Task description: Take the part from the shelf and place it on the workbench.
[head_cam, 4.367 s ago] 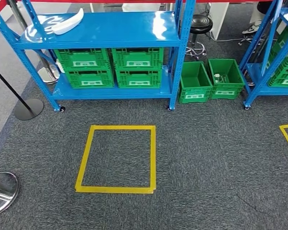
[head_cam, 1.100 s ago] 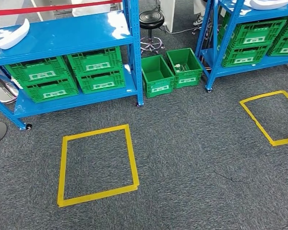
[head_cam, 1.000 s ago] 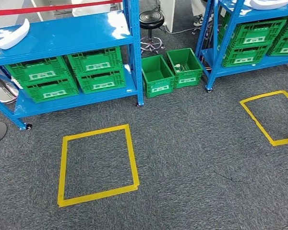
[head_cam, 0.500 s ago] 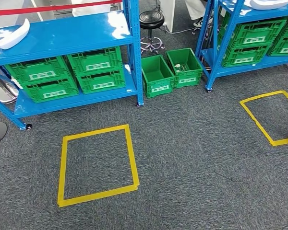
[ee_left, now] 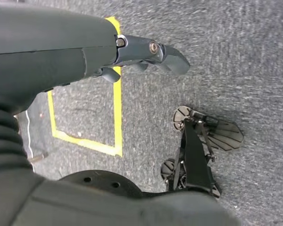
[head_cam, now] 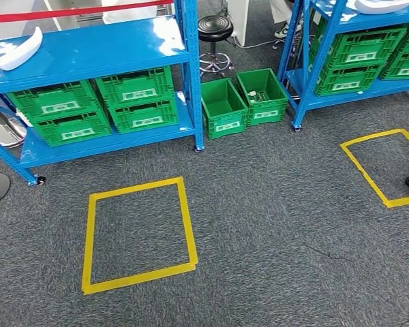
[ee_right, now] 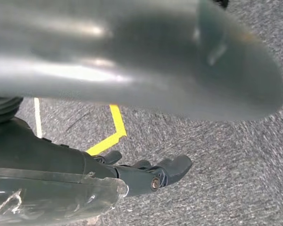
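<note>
1. Two blue shelf racks stand on the grey carpet ahead of us: the left rack [head_cam: 89, 51] and the right rack [head_cam: 341, 17], well apart.
2. Two yellow tape squares mark the floor, one [head_cam: 138, 231] in front of the left rack, the other [head_cam: 382, 163] near the right rack.
3. Four green crates [head_cam: 89, 102] sit stacked in pairs on the left rack's lower shelf; we cannot see into them. More green crates [head_cam: 356, 58] sit on the right rack's lower level.
4. Two open green bins stand side by side on the floor between the racks. The left bin [head_cam: 223, 107] looks empty; the right bin [head_cam: 262, 95] holds a few small pale items too small to identify.
5. Our part [head_cam: 20, 49] is white, long, curved and smooth. It lies at the left end of the left rack's top shelf. Another white piece [head_cam: 382, 5] rests on top of the right rack.
6. Our left hand [ee_left: 140, 52] hangs over the carpet, fingers extended and apart, holding nothing.
7. Our right hand [ee_right: 147, 172] likewise hangs over the carpet, fingers loosely extended, holding nothing.
</note>
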